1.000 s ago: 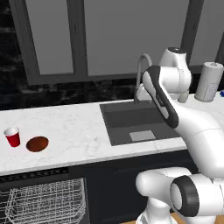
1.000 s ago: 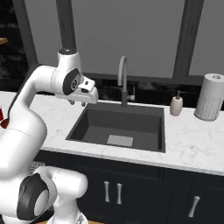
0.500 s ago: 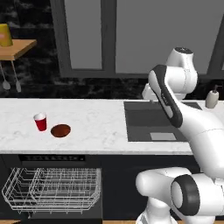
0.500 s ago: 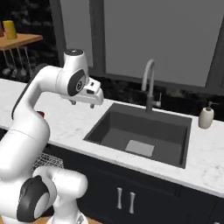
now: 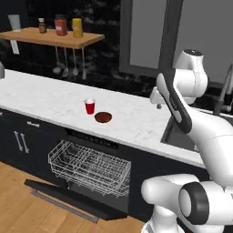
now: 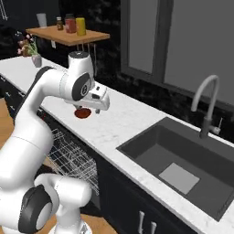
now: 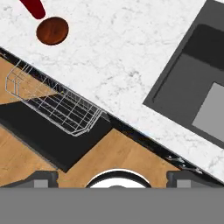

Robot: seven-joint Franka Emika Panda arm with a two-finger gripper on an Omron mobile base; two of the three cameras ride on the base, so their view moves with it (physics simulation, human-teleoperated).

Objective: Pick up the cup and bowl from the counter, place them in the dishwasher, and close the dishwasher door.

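Observation:
The red cup [image 5: 89, 106] stands on the white counter [image 5: 41, 98], with the reddish-brown bowl [image 5: 103, 117] just to its right. Below them the dishwasher [image 5: 91, 150] is open, its white wire rack [image 5: 88, 166] pulled out over the lowered dishwasher door [image 5: 63, 200]. My gripper [image 5: 157, 96] hangs above the counter, well to the right of the bowl. In the hand view its fingertips [image 7: 41, 177] stand far apart, open, with nothing between them. That view has the cup [image 7: 34, 8] and bowl [image 7: 52, 30] at the upper left and the rack [image 7: 57, 103] below. The bowl [image 6: 82, 114] peeks out under the hand [image 6: 101, 106].
A dark sink [image 6: 178, 160] with a curved faucet [image 6: 205, 105] lies to the right. A wooden shelf [image 5: 50, 37] with jars and hanging utensils is on the back wall. A small flower vase [image 6: 34, 57] stands far left. Dark cabinets [image 5: 20, 141] flank the dishwasher over a wooden floor.
The whole picture has shifted: the base has turned to the left, so the sink has slid off to the right. The cup and bowl rest where they were on the counter.

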